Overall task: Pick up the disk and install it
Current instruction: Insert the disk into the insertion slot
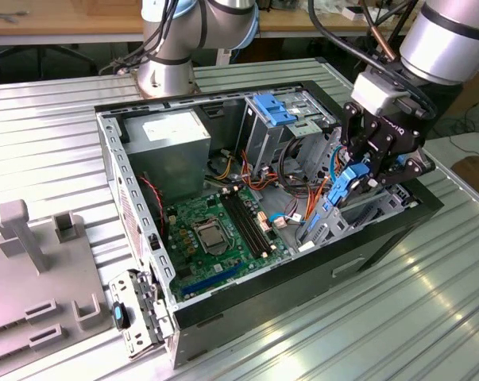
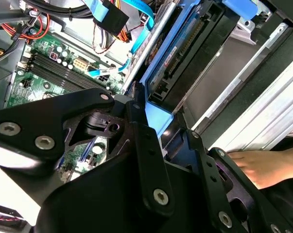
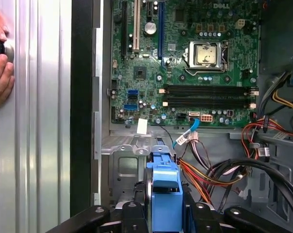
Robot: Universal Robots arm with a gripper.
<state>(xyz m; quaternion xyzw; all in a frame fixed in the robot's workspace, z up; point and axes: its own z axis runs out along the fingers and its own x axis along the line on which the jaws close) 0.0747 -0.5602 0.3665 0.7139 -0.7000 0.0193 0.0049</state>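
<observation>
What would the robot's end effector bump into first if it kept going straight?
Probably the silver metal drive bay inside the open black computer case. The end effector points down at it, gripping the flat dark grey disk in its bright blue plastic frame. Depth is unclear.

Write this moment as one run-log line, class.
pincer: shut on disk | disk: tilted, held inside open computer case, exterior view's right side | install: not yet seated
</observation>
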